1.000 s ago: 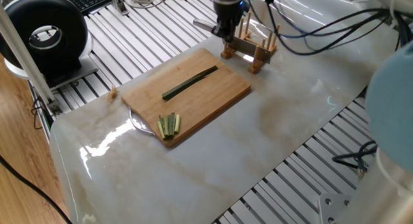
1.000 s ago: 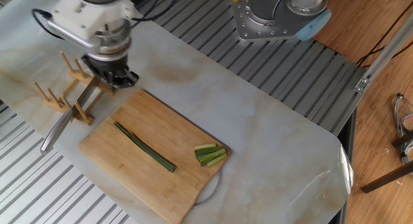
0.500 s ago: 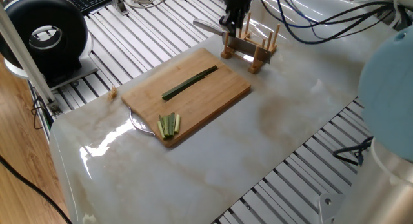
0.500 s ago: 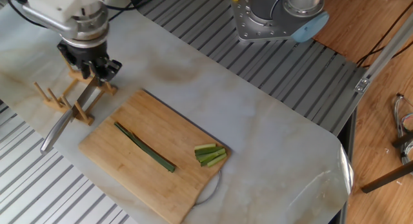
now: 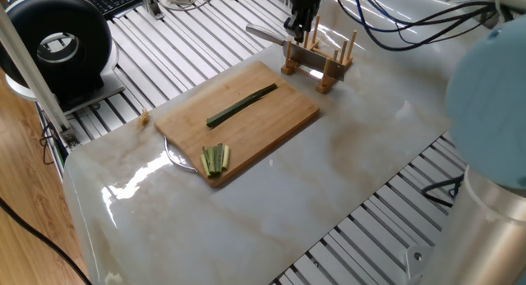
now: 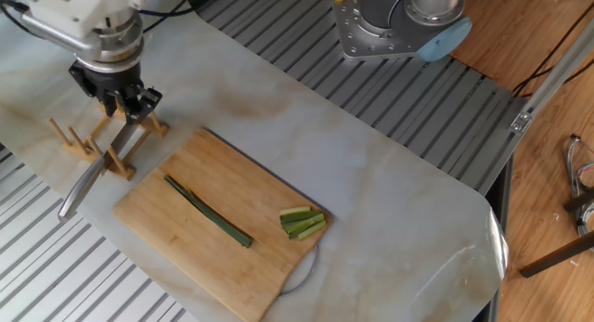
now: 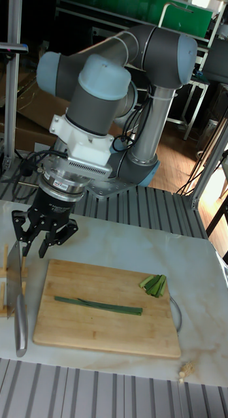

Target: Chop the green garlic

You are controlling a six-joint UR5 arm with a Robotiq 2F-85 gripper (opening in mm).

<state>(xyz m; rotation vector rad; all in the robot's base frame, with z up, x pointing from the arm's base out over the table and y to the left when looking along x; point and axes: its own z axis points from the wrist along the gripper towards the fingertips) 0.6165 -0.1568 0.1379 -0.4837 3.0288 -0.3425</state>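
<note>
The green garlic (image 5: 241,106) (image 6: 207,211) (image 7: 97,305) is one long dark-green stalk lying flat across the middle of the wooden cutting board (image 5: 279,119) (image 6: 176,252) (image 7: 94,330). A knife (image 5: 265,34) (image 6: 88,178) (image 7: 16,287) rests in a wooden peg rack (image 5: 322,65) (image 6: 85,141) beside the board's far corner. My gripper (image 5: 300,26) (image 6: 127,107) (image 7: 43,243) hangs open just above the knife's blade, fingers spread, holding nothing.
A bundle of short paler green sticks (image 5: 215,158) (image 6: 303,222) (image 7: 154,285) lies at the board's other end, beside a thin metal ring. A black round device (image 5: 57,43) stands at the back left. The arm's base (image 6: 399,20) is bolted beyond the marble top.
My gripper has left the board's corner and moved over the rack and the knife blade, still open. The stalk, bundle and knife have not moved.
</note>
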